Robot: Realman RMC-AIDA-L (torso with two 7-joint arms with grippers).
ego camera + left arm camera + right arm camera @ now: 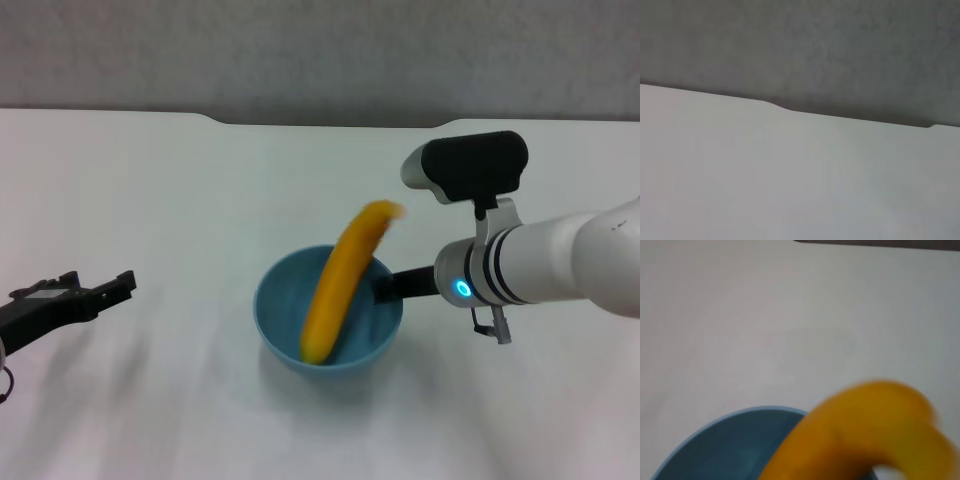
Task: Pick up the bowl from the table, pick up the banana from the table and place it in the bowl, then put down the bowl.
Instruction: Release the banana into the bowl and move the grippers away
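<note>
The light-blue bowl is in the middle of the white table. The yellow-orange banana stands slanted in it, lower end on the bowl's bottom, upper end sticking out over the far rim. My right gripper is shut on the bowl's right rim. I cannot tell whether the bowl rests on the table or hangs just above it. The right wrist view shows the banana close up over the bowl. My left gripper is open and empty, well to the left of the bowl.
The table's far edge has a shallow notch, with a grey wall behind it. The left wrist view shows only bare tabletop and that far edge.
</note>
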